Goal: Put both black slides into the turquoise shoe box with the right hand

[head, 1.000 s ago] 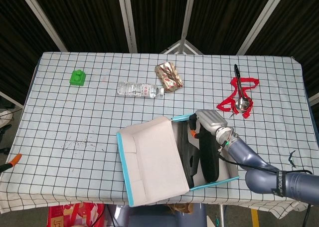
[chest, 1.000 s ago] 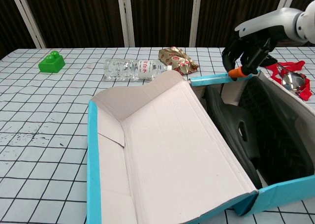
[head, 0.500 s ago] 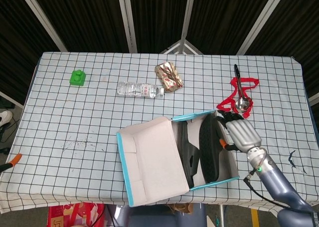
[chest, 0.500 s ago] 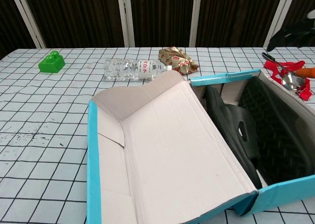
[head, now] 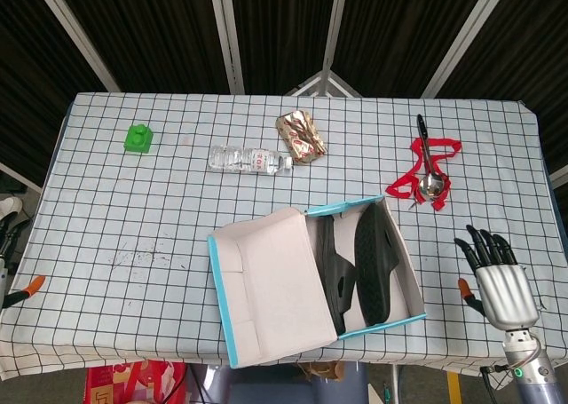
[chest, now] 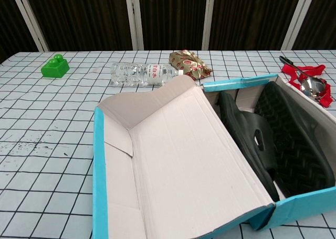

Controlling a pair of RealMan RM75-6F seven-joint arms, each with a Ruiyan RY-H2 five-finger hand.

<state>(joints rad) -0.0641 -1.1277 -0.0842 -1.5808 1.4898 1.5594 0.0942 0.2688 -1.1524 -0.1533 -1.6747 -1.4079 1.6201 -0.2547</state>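
Checked desk (head: pixel 133 209): both black slides (head: pixel 359 264) sit inside the turquoise shoe box (head: pixel 226 333). Right hand (head: pixel 497 275) at four o'clock, fingers spread, empty. Placing looks done; nothing left to fetch.

Right hand (head: pixel 499 281) empty, fingers spread apart.

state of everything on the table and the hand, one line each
shoe box: open, lid folded out flat to the left
slides: both in the box, standing on edge
bottle: lying on its side
foil packet: crumpled
green block: upright
right hand: empty, fingers spread, clear of the box
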